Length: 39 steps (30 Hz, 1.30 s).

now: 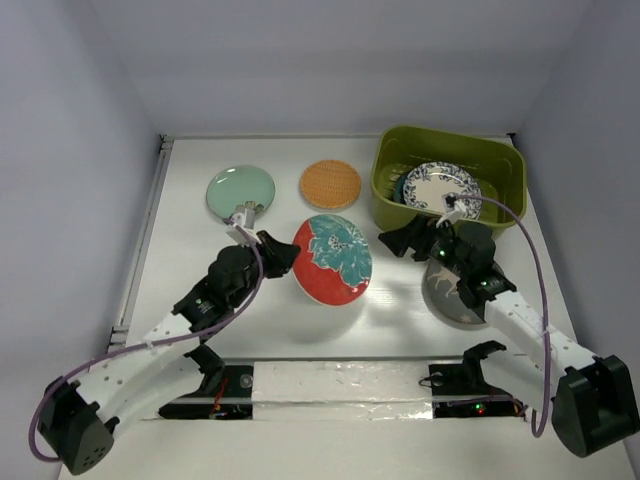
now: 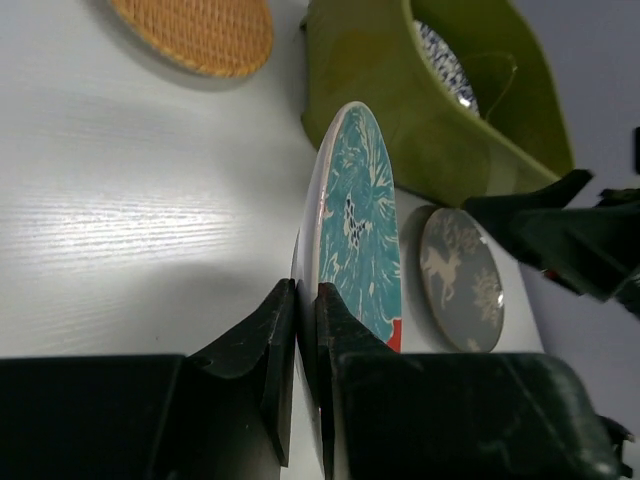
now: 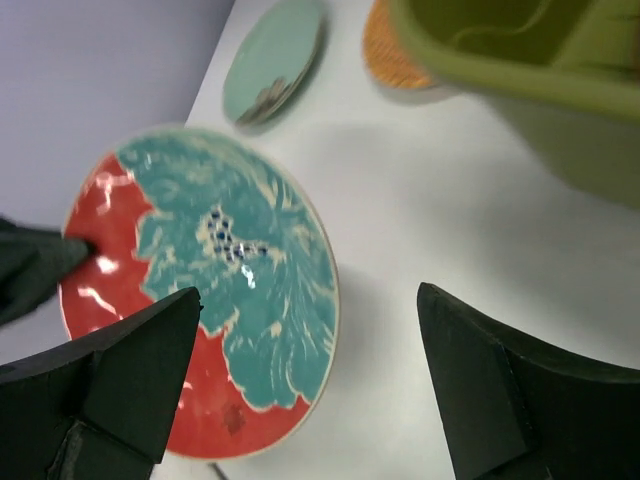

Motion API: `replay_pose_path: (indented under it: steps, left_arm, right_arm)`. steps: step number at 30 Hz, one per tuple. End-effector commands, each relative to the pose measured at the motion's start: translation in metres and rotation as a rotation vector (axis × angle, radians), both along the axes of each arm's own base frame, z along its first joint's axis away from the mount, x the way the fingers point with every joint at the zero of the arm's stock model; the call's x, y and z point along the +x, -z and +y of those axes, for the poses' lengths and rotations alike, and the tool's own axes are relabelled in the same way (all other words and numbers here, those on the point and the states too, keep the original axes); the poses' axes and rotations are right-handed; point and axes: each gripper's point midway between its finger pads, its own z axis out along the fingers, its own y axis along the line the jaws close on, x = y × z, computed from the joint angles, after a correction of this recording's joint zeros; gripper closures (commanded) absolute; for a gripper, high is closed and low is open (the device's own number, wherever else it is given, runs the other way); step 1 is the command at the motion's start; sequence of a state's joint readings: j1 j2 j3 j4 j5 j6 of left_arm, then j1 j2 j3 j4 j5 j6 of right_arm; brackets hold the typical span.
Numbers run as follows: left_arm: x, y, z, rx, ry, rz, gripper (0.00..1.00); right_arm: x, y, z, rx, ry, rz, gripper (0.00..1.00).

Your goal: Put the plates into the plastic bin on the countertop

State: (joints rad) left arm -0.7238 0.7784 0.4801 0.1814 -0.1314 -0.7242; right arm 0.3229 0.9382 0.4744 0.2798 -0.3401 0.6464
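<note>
The left gripper clamped the tilted red-and-teal plate by its rim over the countertop, while the right gripper gaped wide beside the bin.

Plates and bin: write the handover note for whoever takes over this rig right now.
Left gripper: shut on the red-and-teal plate, held tilted on its edge.
Right gripper: open, holding nothing, facing that plate.
Done: the white-and-blue plate lies in the bin.
Left: bin the red-and-teal plate, then the mint green plate, orange plate and deer plate, all flat on the countertop.
</note>
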Motion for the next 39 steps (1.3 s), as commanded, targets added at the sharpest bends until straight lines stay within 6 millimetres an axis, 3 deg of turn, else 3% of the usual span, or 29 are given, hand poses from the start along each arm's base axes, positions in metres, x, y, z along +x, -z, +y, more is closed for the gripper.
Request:
replay_pose_path:
  steps: [1, 4, 8, 14, 17, 18, 20, 21, 24, 25, 26, 28, 29, 32, 33, 34, 36, 38, 39]
  left_arm:
    - [-0.008, -0.094, -0.005, -0.255, 0.062, -0.18, 1.0]
    - [-0.017, -0.11, -0.007, -0.305, 0.11, -0.202, 1.0]
    - [-0.025, -0.121, -0.009, -0.35, 0.152, -0.217, 1.0]
    - [-0.041, -0.149, -0.009, -0.425, 0.212, -0.279, 1.0]
    - [-0.047, -0.16, -0.005, -0.44, 0.216, -0.304, 1.0]
    - [-0.048, -0.162, -0.004, -0.444, 0.22, -0.309, 1.0]
    - [-0.05, -0.162, -0.006, -0.435, 0.237, -0.313, 1.0]
    - [-0.048, -0.157, -0.008, -0.419, 0.24, -0.299, 1.0]
    - [-0.039, -0.138, -0.01, -0.349, 0.213, -0.256, 0.85]
    - [-0.037, -0.131, -0.009, -0.33, 0.201, -0.242, 0.8]
    - [-0.033, -0.126, -0.007, -0.316, 0.179, -0.233, 0.69]
    - [-0.033, -0.108, -0.01, -0.289, 0.178, -0.201, 0.62]
    - [-0.037, -0.104, -0.017, -0.286, 0.19, -0.192, 0.57]
    - [-0.034, -0.083, -0.024, -0.23, 0.126, -0.16, 0.56]
    - [-0.043, -0.07, -0.038, -0.195, 0.16, -0.128, 0.56]
    - [-0.045, -0.063, -0.042, -0.179, 0.154, -0.116, 0.56]
    - [-0.05, -0.048, -0.059, -0.148, 0.166, -0.096, 0.55]
    - [-0.053, -0.036, -0.072, -0.122, 0.184, -0.077, 0.54]
    - [-0.052, -0.02, -0.083, -0.083, 0.194, -0.051, 0.54]
  right_arm:
    - [-0.015, -0.013, 0.032, -0.001, -0.176, -0.106, 0.05]
    - [-0.017, -0.009, 0.041, 0.006, -0.2, -0.099, 0.05]
    - [-0.03, -0.018, 0.061, 0.043, -0.301, -0.12, 0.06]
    - [-0.032, -0.006, 0.073, 0.048, -0.339, -0.087, 0.16]
    - [-0.037, -0.01, 0.077, 0.088, -0.375, -0.095, 0.31]
    - [-0.038, -0.011, 0.078, 0.094, -0.38, -0.094, 0.58]
    - [-0.036, -0.016, 0.077, 0.114, -0.365, -0.097, 0.8]
    - [-0.035, -0.02, 0.076, 0.119, -0.351, -0.102, 0.98]
    - [-0.024, -0.04, 0.068, 0.123, -0.266, -0.119, 1.0]
    - [-0.018, -0.065, 0.063, 0.119, -0.222, -0.177, 1.0]
    - [-0.005, -0.066, 0.052, 0.084, -0.129, -0.154, 1.0]
    - [0.011, -0.091, 0.034, 0.068, -0.021, -0.192, 1.0]
    - [0.021, -0.119, 0.022, 0.077, 0.035, -0.23, 1.0]
    - [0.052, -0.163, -0.023, 0.084, 0.21, -0.272, 1.0]
    - [0.061, -0.17, -0.037, 0.087, 0.257, -0.275, 1.0]
    - [0.074, -0.174, -0.063, 0.086, 0.341, -0.27, 1.0]
    - [0.092, -0.182, -0.09, 0.081, 0.43, -0.259, 1.0]
    - [0.108, -0.18, -0.125, 0.062, 0.548, -0.233, 1.0]
    - [0.119, -0.18, -0.134, 0.054, 0.575, -0.223, 1.0]
